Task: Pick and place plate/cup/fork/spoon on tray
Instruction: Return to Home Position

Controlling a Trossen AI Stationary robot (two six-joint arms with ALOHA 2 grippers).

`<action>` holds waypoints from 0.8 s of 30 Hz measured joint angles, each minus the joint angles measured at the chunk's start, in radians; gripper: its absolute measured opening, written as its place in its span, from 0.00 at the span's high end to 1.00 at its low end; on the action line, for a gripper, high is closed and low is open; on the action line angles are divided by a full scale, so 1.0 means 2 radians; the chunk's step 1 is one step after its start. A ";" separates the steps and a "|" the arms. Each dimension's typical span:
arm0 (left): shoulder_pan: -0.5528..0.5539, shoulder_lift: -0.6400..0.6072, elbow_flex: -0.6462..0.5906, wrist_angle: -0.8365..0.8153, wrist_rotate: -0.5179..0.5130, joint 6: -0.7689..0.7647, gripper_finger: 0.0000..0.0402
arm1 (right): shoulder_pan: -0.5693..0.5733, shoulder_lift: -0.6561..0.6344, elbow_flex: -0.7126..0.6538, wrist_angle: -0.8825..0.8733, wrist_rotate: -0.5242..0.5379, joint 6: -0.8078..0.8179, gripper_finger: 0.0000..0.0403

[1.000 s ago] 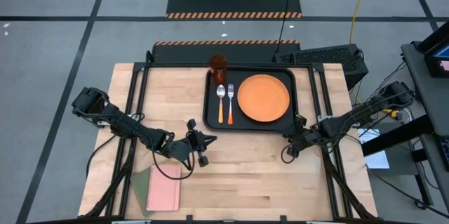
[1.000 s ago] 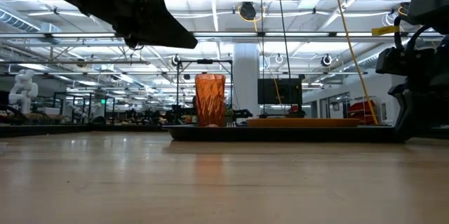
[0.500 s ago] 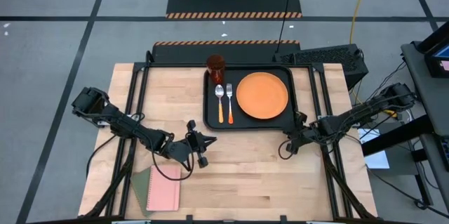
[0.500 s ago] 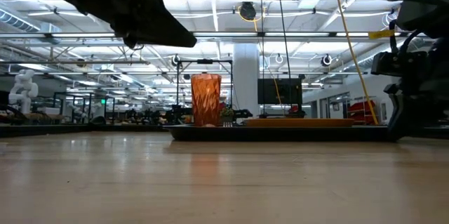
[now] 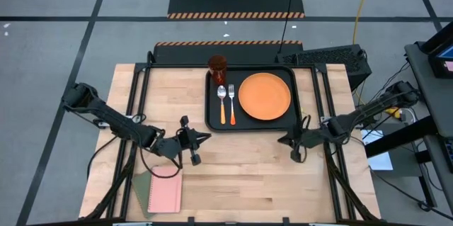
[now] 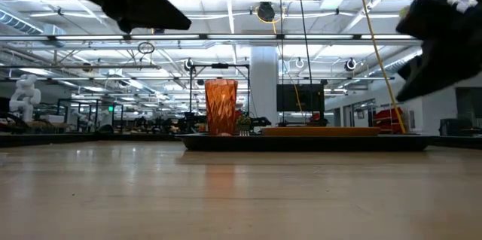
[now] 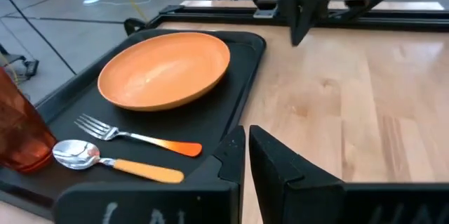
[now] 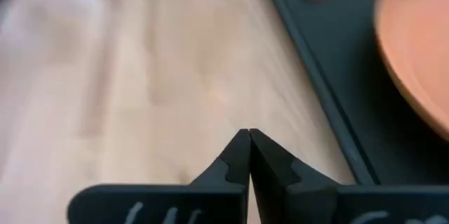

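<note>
The black tray [image 5: 212, 122] lies at the table's far middle. On it are the orange plate [image 5: 265, 96], the fork [image 5: 231, 103] and the spoon [image 5: 221, 103] side by side, and the amber cup [image 5: 217, 66] upright in its far left corner. The left wrist view shows the plate [image 7: 165, 69], fork [image 7: 133, 136], spoon [image 7: 112, 162] and cup [image 7: 17, 133]. My left gripper [image 5: 207, 136] is shut and empty, above the wood near the tray's near left corner. My right gripper [image 5: 282, 141] is shut and empty, just off the tray's near right corner [image 8: 309, 62].
A pink notebook [image 5: 165, 191] lies on a green sheet [image 5: 140, 182] near the table's front left. Bare wood stretches between the tray and the table's near edge. A black box [image 5: 333, 57] stands off the far right corner.
The tray and everything on it slid a little toward the table's left. My right gripper then rose off the table beside the tray's near right corner and turned. My left gripper drew back a little toward the table's left edge. Both stayed shut.
</note>
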 joint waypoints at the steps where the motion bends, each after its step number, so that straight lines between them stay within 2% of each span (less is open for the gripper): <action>1: 0.000 -0.005 -0.011 0.012 0.000 -0.001 0.94 | 0.006 -0.007 0.000 0.017 0.000 -0.011 1.00; 5: -0.001 -0.015 -0.067 0.067 0.001 -0.012 0.94 | 0.027 -0.030 0.000 0.070 0.001 -0.066 1.00; 10: -0.001 -0.015 -0.117 0.128 0.009 -0.033 0.94 | 0.035 -0.060 0.000 0.075 0.001 -0.121 1.00; 17: -0.001 -0.015 -0.137 0.144 0.013 -0.026 0.94 | 0.035 -0.108 0.000 0.070 0.000 -0.200 1.00; 21: -0.001 -0.015 -0.144 0.144 0.013 -0.026 0.94 | 0.035 -0.134 -0.015 0.080 -0.001 -0.212 1.00; 24: -0.001 -0.015 -0.144 0.151 0.014 -0.032 0.94 | 0.034 -0.144 -0.045 0.107 0.001 -0.192 1.00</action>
